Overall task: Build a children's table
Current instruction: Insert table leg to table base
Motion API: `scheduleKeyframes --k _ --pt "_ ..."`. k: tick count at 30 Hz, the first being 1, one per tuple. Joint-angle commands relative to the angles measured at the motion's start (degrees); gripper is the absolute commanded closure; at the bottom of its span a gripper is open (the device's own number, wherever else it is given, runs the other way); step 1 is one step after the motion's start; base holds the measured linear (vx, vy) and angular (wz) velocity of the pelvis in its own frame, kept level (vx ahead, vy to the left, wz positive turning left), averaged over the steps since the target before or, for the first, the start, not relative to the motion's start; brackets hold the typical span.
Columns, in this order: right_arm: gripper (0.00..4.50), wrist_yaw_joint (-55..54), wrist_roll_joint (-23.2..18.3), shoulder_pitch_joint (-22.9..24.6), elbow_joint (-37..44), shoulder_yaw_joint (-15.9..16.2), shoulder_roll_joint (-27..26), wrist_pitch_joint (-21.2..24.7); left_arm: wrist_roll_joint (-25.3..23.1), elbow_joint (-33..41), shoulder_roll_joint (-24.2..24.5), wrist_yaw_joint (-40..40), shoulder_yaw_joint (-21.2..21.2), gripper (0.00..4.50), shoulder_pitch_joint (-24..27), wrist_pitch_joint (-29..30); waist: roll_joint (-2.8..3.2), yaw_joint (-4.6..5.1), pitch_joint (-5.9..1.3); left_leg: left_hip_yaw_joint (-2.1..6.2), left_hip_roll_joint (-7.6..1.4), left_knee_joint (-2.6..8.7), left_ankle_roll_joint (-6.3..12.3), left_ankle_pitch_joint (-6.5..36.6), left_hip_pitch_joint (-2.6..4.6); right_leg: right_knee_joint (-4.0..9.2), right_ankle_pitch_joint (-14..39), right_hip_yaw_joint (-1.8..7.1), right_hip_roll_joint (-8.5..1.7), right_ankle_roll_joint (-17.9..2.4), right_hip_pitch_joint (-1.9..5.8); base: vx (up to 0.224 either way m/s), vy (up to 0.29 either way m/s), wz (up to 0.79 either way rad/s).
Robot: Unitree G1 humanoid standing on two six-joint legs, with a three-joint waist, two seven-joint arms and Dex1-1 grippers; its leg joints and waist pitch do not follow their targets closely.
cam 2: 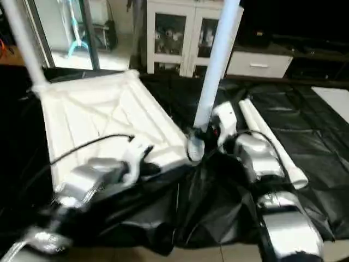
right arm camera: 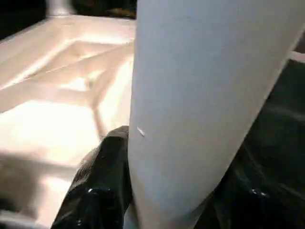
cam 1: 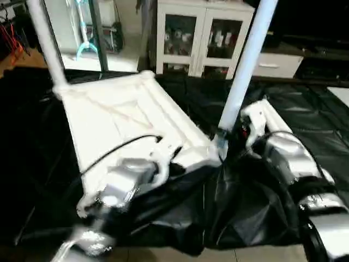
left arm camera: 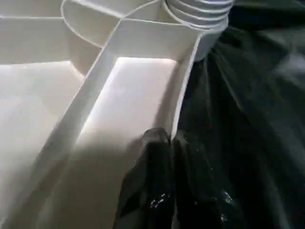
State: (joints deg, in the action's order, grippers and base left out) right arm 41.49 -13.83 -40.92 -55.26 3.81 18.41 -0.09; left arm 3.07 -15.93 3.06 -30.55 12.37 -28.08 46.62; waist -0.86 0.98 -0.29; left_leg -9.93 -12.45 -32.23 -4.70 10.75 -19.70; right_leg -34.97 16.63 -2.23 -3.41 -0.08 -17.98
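The white tabletop lies underside up on a black sheet, its X ribs showing. One white leg stands upright in the far left corner socket. A second leg stands at the near right corner socket, its threaded end at the socket. My right gripper is shut on this leg low down, one black finger on each side. My left gripper is shut on the tabletop's near rim, close to that corner. Two more legs lie loose on the sheet to the right.
The black sheet is crumpled and bunched in front of the tabletop. A white cabinet with glass doors and a low drawer unit stand behind. A black cable runs over the tabletop to my left forearm.
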Motion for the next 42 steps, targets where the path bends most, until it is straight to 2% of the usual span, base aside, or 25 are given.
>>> scheduleKeyframes --k 1,2,3,4,5,7,10,11,12,13,15,17,19,23,25,26,27,34,35,37,38,39,40,41,42 --pt "2.68 -4.38 8.21 7.13 -11.10 7.38 -5.85 6.81 1.58 2.18 -4.61 10.47 -6.19 4.50 -6.28 -3.14 0.55 0.10 0.22 0.74 -1.08 4.09 -1.29 21.76 0.17 6.02 11.68 1.93 -3.49 -10.85 -1.71 0.000 0.000 0.00" --pt "2.68 -10.20 8.70 6.20 -13.09 6.80 -8.06 6.42 1.62 1.71 -8.33 15.12 -8.43 4.50 -7.61 -3.54 0.63 0.21 0.23 0.66 -1.08 4.08 -1.07 20.61 -0.04 5.82 9.81 2.00 -3.42 -11.10 -1.73 0.000 0.000 0.00" --pt "2.68 -13.56 8.44 5.65 -13.94 5.89 -9.27 6.05 1.63 1.56 -10.08 17.63 -9.71 4.50 -8.13 -3.78 0.78 0.25 0.08 0.82 -1.11 4.16 -1.29 19.98 -0.12 5.74 9.28 1.89 -3.56 -11.16 -1.52 0.000 0.000 0.00" --pt "2.68 -13.56 8.44 5.65 -13.94 5.89 -9.27 6.05 1.63 1.56 -10.08 17.63 -9.71 4.50 -8.13 -3.78 0.69 0.28 -0.08 0.68 -1.04 3.96 -1.02 19.11 -0.11 5.67 7.88 1.97 -3.49 -11.23 -1.50 0.000 0.000 0.00" --pt "2.68 -17.48 8.18 4.86 -14.75 4.67 -10.74 5.32 0.95 1.77 -11.34 19.97 -10.60 4.50 -8.49 -3.84 0.71 0.23 0.03 0.72 -1.09 4.06 -0.48 17.62 -0.48 5.51 5.58 1.91 -3.48 -11.22 -1.33 0.000 0.000 0.00" --pt "2.68 -20.01 8.12 4.50 -15.02 3.99 -11.59 4.45 0.53 1.59 -11.31 21.28 -11.42 4.50 -8.59 -3.90 0.72 0.14 -0.05 0.59 -0.99 3.91 -0.05 16.75 -0.57 5.51 4.28 1.91 -3.51 -10.89 -1.27 0.000 0.000 0.00" --pt "2.68 -21.86 8.52 4.52 -14.97 3.53 -12.20 3.25 0.85 0.99 -10.60 22.22 -12.89 4.50 -8.71 -3.84 0.89 0.00 -0.47 0.59 -1.03 3.54 1.22 10.35 -1.03 4.58 -6.56 1.74 -3.29 -10.84 -0.70 0.000 0.000 0.00" --pt "2.68 -22.25 8.82 4.53 -14.88 3.58 -12.23 2.76 1.01 0.95 -10.34 22.13 -13.21 4.50 -8.69 -3.64 0.71 0.06 -0.56 0.56 -1.02 3.42 1.58 9.40 -1.12 4.45 -8.36 1.68 -3.20 -10.86 -0.54 0.000 0.000 0.00" --pt "2.68 -22.82 8.94 4.45 -14.91 3.40 -12.32 2.37 0.96 0.89 -10.13 22.30 -13.39 4.50 -8.70 -3.64 0.84 0.04 -0.41 0.51 -1.00 3.43 1.94 8.87 -1.11 4.40 -9.91 1.61 -3.22 -11.07 -0.62 0.000 0.000 0.00" --pt "2.68 -23.28 9.06 4.27 -15.10 3.07 -12.48 2.20 0.78 0.77 -9.92 22.44 -13.34 4.50 -8.77 -3.69 0.81 0.09 -0.28 0.44 -1.00 3.52 1.98 9.61 -1.07 4.51 -9.22 1.59 -3.26 -11.15 -0.72 0.000 0.000 0.00" --pt "2.68 -23.57 8.99 4.10 -15.18 2.66 -12.63 1.91 0.77 0.71 -9.65 22.19 -13.22 4.50 -8.77 -3.60 0.87 0.20 -0.01 0.36 -1.07 3.82 1.19 14.53 -0.81 5.15 -1.46 1.72 -3.40 -10.80 -1.07 0.000 0.000 0.00" --pt "2.68 -23.46 8.21 3.66 -15.16 1.12 -12.89 0.78 1.01 1.04 -8.85 20.56 -12.48 4.50 -8.41 -3.32 0.90 0.23 0.19 0.41 -1.09 4.04 0.30 17.39 -0.75 5.58 4.04 1.83 -3.44 -10.02 -1.38 0.000 0.000 0.00" --pt "2.68 -23.00 7.47 3.29 -15.03 -0.25 -13.00 -0.60 1.21 1.53 -8.08 19.23 -11.54 4.50 -7.99 -2.88 0.98 0.25 0.20 0.47 -1.13 4.13 -0.30 18.50 -0.74 5.76 6.35 1.98 -3.50 -9.38 -1.59 0.000 0.000 0.00" --pt "2.68 -22.36 7.64 2.94 -14.93 -0.52 -12.41 -1.04 1.32 1.84 -7.13 17.63 -10.43 4.50 -7.53 -2.63 1.04 0.25 0.13 0.49 -1.15 4.11 -0.39 16.06 -0.98 5.36 1.74 1.95 -3.34 -9.46 -1.41 0.000 0.000 0.00" --pt "2.68 -21.99 7.67 2.85 -14.93 -0.61 -12.25 -0.97 1.36 1.83 -6.84 17.02 -9.99 4.50 -7.45 -2.66 1.06 0.26 0.04 0.42 -1.09 3.97 0.11 14.00 -1.07 5.10 -1.46 1.91 -3.31 -9.80 -1.18 0.000 0.000 0.00" --pt "2.68 -21.54 7.84 2.67 -14.99 -0.89 -11.99 -0.92 1.43 1.84 -6.56 16.51 -9.55 4.50 -7.41 -2.62 1.32 0.20 -0.02 0.39 -1.05 3.84 0.37 12.56 -1.07 4.91 -3.86 1.88 -3.34 -10.09 -1.01 0.000 0.000 0.00" --pt "2.68 -21.51 7.86 2.65 -15.00 -0.92 -11.96 -0.91 1.43 1.83 -6.53 16.45 -9.50 4.50 -7.41 -2.62 1.18 0.21 0.02 0.31 -1.04 3.79 0.64 12.16 -1.05 4.89 -5.00 1.85 -3.34 -10.35 -0.98 0.000 0.000 0.00" --pt "2.68 -16.96 8.44 1.90 -14.72 -1.23 -11.59 -2.80 2.07 2.02 -5.37 15.01 -7.99 4.50 -7.39 -2.45 1.23 0.17 0.12 0.27 -1.14 3.88 0.76 13.14 -0.95 4.99 -3.16 1.87 -3.42 -11.17 -0.95 0.000 0.000 0.00" --pt "2.12 -16.84 8.46 1.86 -14.55 -1.22 -11.55 -3.35 1.96 2.08 -5.18 14.83 -7.76 4.50 -7.34 -2.55 1.23 0.18 0.13 0.27 -1.17 3.89 0.79 13.12 -0.97 4.99 -3.07 1.89 -3.43 -11.22 -0.94 0.000 0.000 0.00" --pt "2.12 -16.34 8.79 1.65 -13.98 -1.03 -11.36 -5.41 1.56 2.21 -4.44 14.21 -6.93 4.50 -7.16 -3.01 1.25 0.11 0.10 0.24 -1.19 3.83 0.96 12.67 -0.99 4.94 -3.26 1.90 -3.50 -11.47 -0.91 0.000 0.000 0.00" --pt "1.98 -16.28 8.45 1.52 -13.41 -1.42 -11.27 -6.33 1.49 2.38 -4.06 13.61 -6.50 4.50 -6.95 -3.33 1.21 0.16 0.11 0.17 -1.07 3.72 1.19 12.09 -1.15 4.91 -3.78 1.90 -3.46 -12.15 -0.89 0.000 0.000 0.00" --pt "1.80 -16.23 8.23 1.44 -13.03 -1.81 -11.23 -6.83 1.47 2.50 -3.83 13.16 -6.25 4.50 -6.81 -3.53 1.36 0.11 -0.52 0.32 -1.09 3.25 1.53 7.89 -1.55 4.12 -9.13 1.99 -3.69 -12.77 -0.05 0.000 0.000 0.00" --pt "1.80 -16.23 8.23 1.44 -13.03 -1.81 -11.23 -6.83 1.47 2.50 -3.83 13.16 -6.25 4.50 -6.81 -3.53 1.18 -0.03 -0.54 0.44 -1.09 3.16 2.22 4.73 -1.82 3.65 -13.75 1.88 -3.67 -12.77 0.25 0.000 0.000 0.00" --pt "1.56 -15.55 7.62 1.38 -11.67 -2.73 -10.91 -8.29 1.46 2.95 -3.04 11.92 -5.51 4.50 -6.42 -3.82 1.10 0.04 -0.93 0.34 -0.76 2.38 4.32 -1.53 -1.67 2.80 -23.80 1.66 -2.94 -13.27 0.33 0.000 0.000 0.00" --pt "1.56 -14.50 7.03 1.53 -10.52 -3.37 -10.64 -9.26 1.56 3.26 -2.60 11.32 -5.22 4.50 -6.17 -3.85 1.30 -0.07 -0.90 0.10 -0.38 1.98 6.32 -4.44 -1.80 2.40 -30.32 1.61 -2.95 -13.80 0.27 0.000 0.000 0.00"
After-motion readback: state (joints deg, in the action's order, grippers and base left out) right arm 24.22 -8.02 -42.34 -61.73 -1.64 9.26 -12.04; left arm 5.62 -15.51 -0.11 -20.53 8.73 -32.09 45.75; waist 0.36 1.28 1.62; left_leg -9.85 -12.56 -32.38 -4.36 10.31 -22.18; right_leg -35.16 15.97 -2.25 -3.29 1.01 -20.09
